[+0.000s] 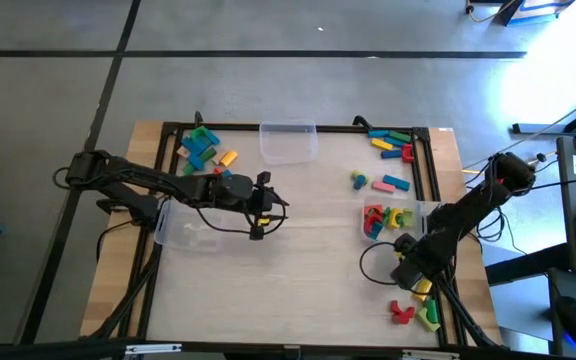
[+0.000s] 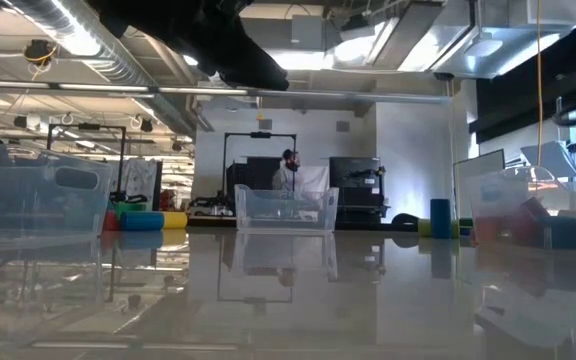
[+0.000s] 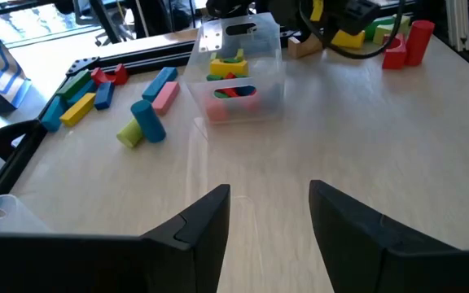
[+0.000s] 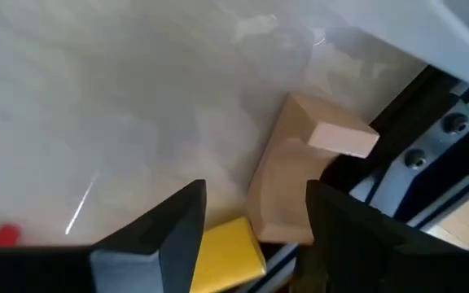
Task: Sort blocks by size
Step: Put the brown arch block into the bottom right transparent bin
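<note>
My right gripper (image 1: 406, 268) points down, open, at the table's near right. In its wrist view a tan block (image 4: 295, 175) and a yellow block (image 4: 230, 251) lie on the table between and just beyond its fingers (image 4: 255, 236); I see no touch. My left gripper (image 1: 264, 205) hovers open over the table's middle (image 3: 271, 216). Blocks lie in groups: far left (image 1: 203, 150), far right (image 1: 393, 143), middle right (image 1: 360, 180), and near right (image 1: 413, 308). More blocks fill a clear bin (image 1: 388, 218).
A clear bin (image 1: 288, 140) stands at the far middle and another (image 1: 183, 225) under my left arm. A black frame rail (image 4: 430, 155) runs close beside the tan block. Bare tabletop (image 1: 298, 280) lies between the arms. A person (image 2: 288, 165) stands in the room behind.
</note>
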